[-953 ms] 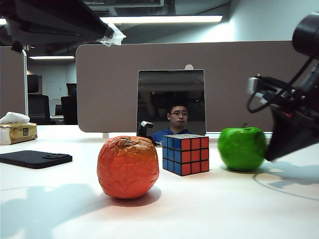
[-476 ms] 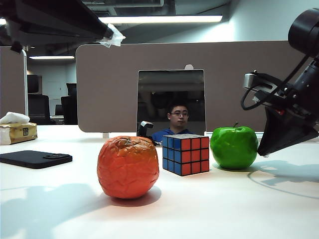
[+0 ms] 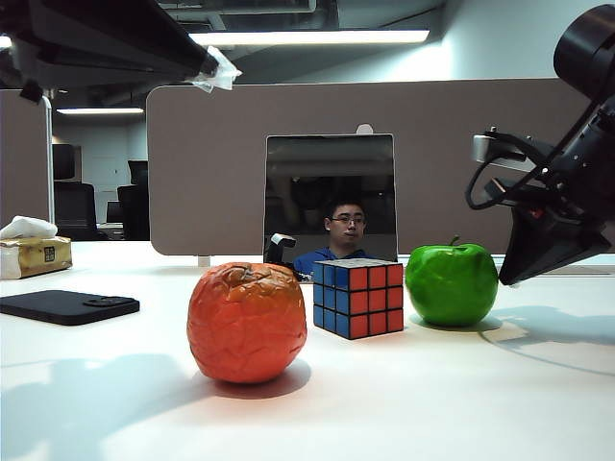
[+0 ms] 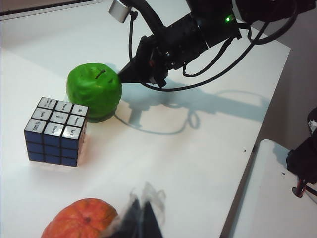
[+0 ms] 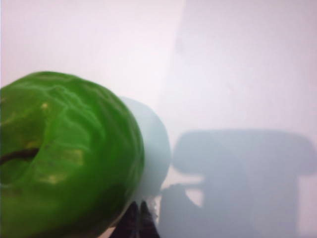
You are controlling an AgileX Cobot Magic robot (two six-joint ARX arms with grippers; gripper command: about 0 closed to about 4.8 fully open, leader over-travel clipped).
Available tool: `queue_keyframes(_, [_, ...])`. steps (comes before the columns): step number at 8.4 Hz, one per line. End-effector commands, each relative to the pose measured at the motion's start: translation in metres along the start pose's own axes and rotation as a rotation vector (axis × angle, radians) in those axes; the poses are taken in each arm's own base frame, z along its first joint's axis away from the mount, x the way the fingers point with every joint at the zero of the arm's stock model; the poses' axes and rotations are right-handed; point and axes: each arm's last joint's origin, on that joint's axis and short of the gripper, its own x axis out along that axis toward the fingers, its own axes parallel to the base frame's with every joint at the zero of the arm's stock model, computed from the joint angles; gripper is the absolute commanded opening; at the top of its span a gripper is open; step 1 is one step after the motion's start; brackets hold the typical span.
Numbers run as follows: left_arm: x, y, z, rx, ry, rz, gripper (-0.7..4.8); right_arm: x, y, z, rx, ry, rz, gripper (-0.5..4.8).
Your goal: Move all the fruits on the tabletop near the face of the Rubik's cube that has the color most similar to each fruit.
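My right claw (image 5: 139, 218), tips pinched together, rests beside the green apple (image 3: 452, 284) by the Rubik's cube (image 3: 358, 298) on the surface (image 3: 461, 403); glossy and rigid, it seems better nudged low than pinched.

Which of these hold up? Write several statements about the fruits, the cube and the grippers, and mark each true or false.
1. In the exterior view the green apple stands right of the Rubik's cube. True.
2. The right gripper holds the apple between open fingers. False: its fingers are together, the tip at the apple's side.
3. The orange fruit sits on the cube. False: it rests on the tabletop, left of the cube.
4. The cube shows red and blue faces. True.
5. The left gripper grips the cube. False: it holds nothing.
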Motion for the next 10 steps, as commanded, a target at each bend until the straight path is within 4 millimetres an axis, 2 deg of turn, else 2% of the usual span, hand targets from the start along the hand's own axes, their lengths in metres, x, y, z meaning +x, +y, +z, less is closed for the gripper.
queue_keyframes(1, [0.000,0.000,0.002,0.003,-0.012,0.008,-0.05,0.003,0.001,0.000,0.002,0.001,0.064,-0.01])
queue_keyframes(5, [-0.002,0.002,0.017,0.062,-0.172,0.138,-0.05,0.004,0.002,0.001,0.000,-0.005,0.091,-0.01])
queue_keyframes(6, [-0.003,0.005,0.020,0.114,-0.213,0.334,-0.05,0.007,0.001,0.000,0.000,-0.005,0.090,-0.01])
queue_keyframes(9, [0.003,0.002,0.021,0.147,-0.242,0.533,-0.05,0.009,0.001,0.002,-0.005,-0.023,0.089,-0.01])
queue_keyframes(10, [0.007,0.003,0.021,0.143,-0.243,0.530,-0.05,0.009,0.001,0.002,-0.005,-0.023,0.090,-0.01])
